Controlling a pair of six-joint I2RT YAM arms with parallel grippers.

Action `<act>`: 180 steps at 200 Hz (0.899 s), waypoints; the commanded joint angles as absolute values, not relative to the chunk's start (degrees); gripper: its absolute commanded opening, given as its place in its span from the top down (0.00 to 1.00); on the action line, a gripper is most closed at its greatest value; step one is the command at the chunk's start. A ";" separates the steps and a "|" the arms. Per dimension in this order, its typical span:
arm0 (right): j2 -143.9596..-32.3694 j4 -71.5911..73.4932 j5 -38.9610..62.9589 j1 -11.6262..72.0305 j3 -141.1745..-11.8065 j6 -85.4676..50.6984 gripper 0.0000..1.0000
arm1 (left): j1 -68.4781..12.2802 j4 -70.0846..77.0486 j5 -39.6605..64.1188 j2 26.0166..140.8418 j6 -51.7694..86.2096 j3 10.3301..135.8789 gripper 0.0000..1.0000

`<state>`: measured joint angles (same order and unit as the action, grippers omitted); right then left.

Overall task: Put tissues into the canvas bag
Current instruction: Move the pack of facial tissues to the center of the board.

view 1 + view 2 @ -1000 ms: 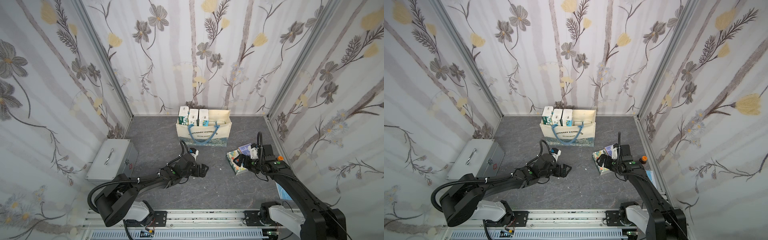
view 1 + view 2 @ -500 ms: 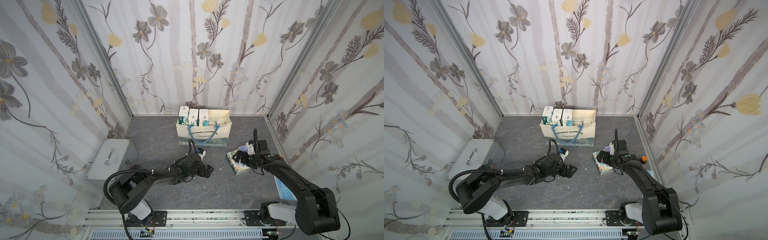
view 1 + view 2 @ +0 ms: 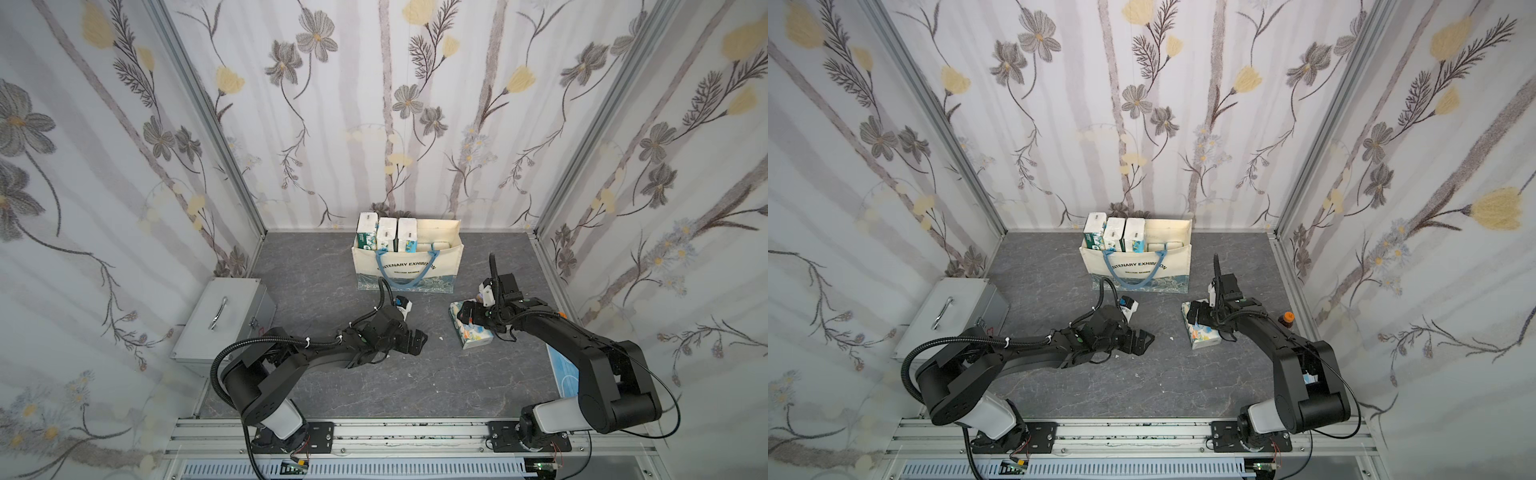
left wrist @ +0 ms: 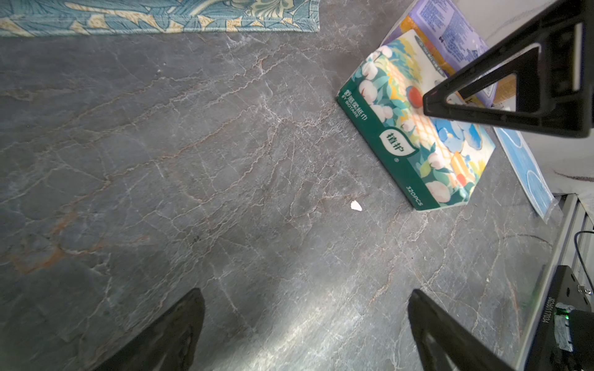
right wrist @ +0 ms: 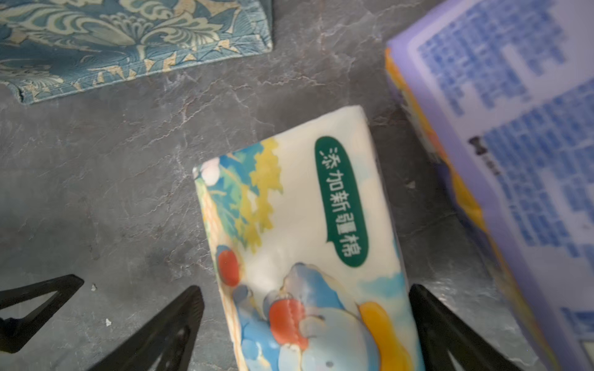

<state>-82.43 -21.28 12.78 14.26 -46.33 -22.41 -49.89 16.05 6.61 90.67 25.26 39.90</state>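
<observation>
Arms [image 3: 316, 357] [image 3: 573, 336] stretch low, left fingers [image 4: 167, 334] spread over table [image 4: 225, 160], right fingers [image 5: 160, 334] spread astride the tissue pack [image 5: 305, 208].

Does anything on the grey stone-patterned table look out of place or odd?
Yes: a tiny white scrap lies loose on the grey table, near the white elephant-print tissue pack. It looks like stray debris.

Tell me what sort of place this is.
Probably a staged robot booth: flower-print wall panels in metal framing, left arm and right arm bolted to a base rail, canvas bag as prop.
</observation>
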 commanded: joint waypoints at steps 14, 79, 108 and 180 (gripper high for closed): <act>-82.01 -21.88 13.12 18.70 -46.00 -23.80 0.03 | -49.92 16.04 5.83 90.79 24.92 40.48 0.00; -83.09 -19.30 14.94 27.63 -44.28 -30.04 0.06 | -49.89 16.08 5.10 90.25 25.45 39.92 0.00; -84.94 -16.31 16.87 32.86 -43.77 -33.33 0.07 | -49.92 15.91 4.84 90.42 25.55 40.01 0.00; -79.83 -23.64 9.58 24.27 -48.76 -25.89 0.03 | -49.92 16.02 4.21 90.22 25.78 39.81 0.00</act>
<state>-78.94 -21.39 11.92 27.92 -46.39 -30.26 -49.93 15.44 4.99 90.41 25.56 39.72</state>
